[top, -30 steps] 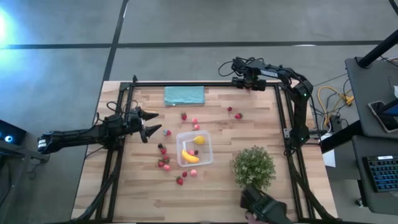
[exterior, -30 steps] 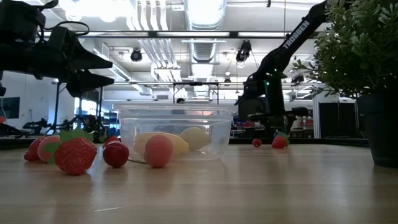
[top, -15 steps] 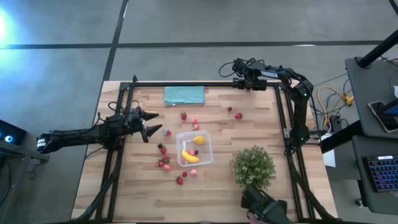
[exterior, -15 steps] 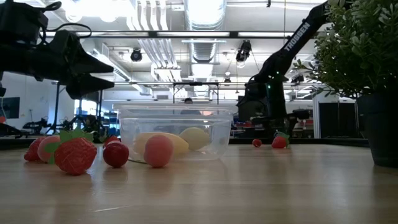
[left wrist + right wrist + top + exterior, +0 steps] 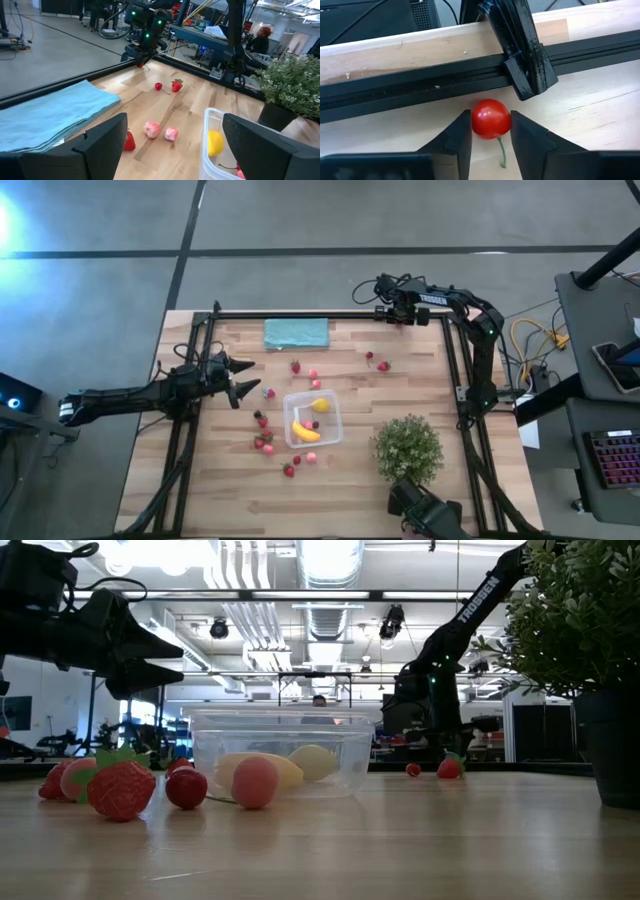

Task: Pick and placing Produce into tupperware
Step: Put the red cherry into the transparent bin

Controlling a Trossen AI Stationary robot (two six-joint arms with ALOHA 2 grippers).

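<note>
Right wrist view: the right gripper [image 5: 491, 131] has its fingers closed against a small red cherry-like fruit [image 5: 491, 119], one on each side, beside the table's black frame rail [image 5: 420, 82].

In the high view this gripper [image 5: 385, 315] sits at the upper centre, at the table's far edge, the fruit too small to make out there. The left gripper [image 5: 247, 379] hangs at centre left with jaws wide apart and empty, near a strawberry [image 5: 270, 392]. The tupperware [image 5: 335, 420] lies mid-frame, holding a banana [image 5: 305, 431] and a lemon [image 5: 320, 405]; more strawberries lie scattered around it. In the left wrist view the container [image 5: 206, 145] is cut off by the frame's lower edge.
</note>
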